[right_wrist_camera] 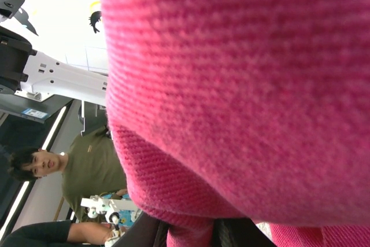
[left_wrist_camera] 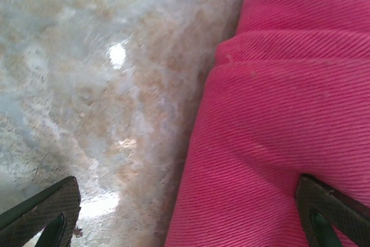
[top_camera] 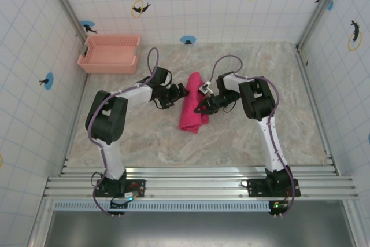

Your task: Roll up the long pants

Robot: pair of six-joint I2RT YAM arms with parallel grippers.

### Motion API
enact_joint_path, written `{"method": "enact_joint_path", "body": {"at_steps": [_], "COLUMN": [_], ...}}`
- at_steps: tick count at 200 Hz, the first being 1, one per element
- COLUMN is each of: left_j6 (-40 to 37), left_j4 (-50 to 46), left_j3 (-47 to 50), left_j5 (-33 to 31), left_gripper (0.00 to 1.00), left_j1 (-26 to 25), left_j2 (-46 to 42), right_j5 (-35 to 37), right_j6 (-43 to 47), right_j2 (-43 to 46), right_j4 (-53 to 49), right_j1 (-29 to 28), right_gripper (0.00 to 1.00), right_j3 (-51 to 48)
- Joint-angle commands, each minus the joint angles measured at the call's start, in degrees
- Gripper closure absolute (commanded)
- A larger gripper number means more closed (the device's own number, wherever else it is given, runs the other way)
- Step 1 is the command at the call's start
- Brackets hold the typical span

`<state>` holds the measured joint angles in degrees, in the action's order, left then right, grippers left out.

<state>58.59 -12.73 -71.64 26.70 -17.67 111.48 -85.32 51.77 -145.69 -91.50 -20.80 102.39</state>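
Observation:
The long pants lie in the middle of the table as a narrow bright magenta bundle running front to back. My left gripper stands open at the bundle's left edge. In the left wrist view its left finger is over bare table and its right finger is over the pink cloth. My right gripper is at the bundle's right side, shut on a fold of the pants. A strip of cloth is pinched between its dark fingers.
A pale salmon lattice basket stands at the back left against the wall. Marbled table lies around the bundle, with tiled walls on three sides. The left arm's white link and a person outside the cell appear in the right wrist view.

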Motion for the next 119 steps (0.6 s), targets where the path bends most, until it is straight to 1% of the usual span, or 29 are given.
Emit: {"method": "enact_joint_path", "body": {"at_steps": [1, 18, 28, 39, 59, 80, 103, 119], "left_j6": [-2.61, -4.93, -7.00, -10.54, -17.53, -22.85, -25.78, -26.12], "left_j4": [2.61, 0.61, 2.68, 0.13, -6.95, -14.64, -24.95, -28.97], "left_j3": [-5.59, -5.77, -5.38, -7.10, -14.86, -20.98, -26.99, -29.38], "left_j5": [2.50, -0.80, 0.47, 1.66, 3.67, 2.70, -1.94, -3.30], "left_gripper": [0.03, 0.03, 0.02, 0.02, 0.03, 0.02, 0.02, 0.03], "left_j1": [-1.51, -1.58, -1.56, -1.74, -2.73, -3.72, -4.56, -4.89], "left_j2": [-2.23, -6.57, -8.29, -8.11, -4.12, 1.31, 7.55, 11.14], "right_j5": [-0.90, -0.90, -0.90, -0.95, -0.90, -0.95, -0.97, -0.90], "right_j6": [2.32, 2.20, 2.12, 2.11, 2.20, 2.07, 1.88, 2.15], "right_j2": [-8.20, -8.15, -8.13, -8.20, -8.04, -7.99, -7.78, -7.43], "right_j4": [-11.55, -11.55, -11.40, -11.42, -11.50, -11.51, -11.50, -11.50], "right_j1": [-2.26, -2.23, -2.25, -2.16, -2.05, -2.01, -1.71, -1.14], "right_gripper": [0.97, 0.96, 0.96, 0.96, 0.96, 0.96, 0.96, 0.96], "right_j3": [-5.13, -5.01, -5.01, -5.01, -5.10, -5.18, -5.60, -6.35]}}
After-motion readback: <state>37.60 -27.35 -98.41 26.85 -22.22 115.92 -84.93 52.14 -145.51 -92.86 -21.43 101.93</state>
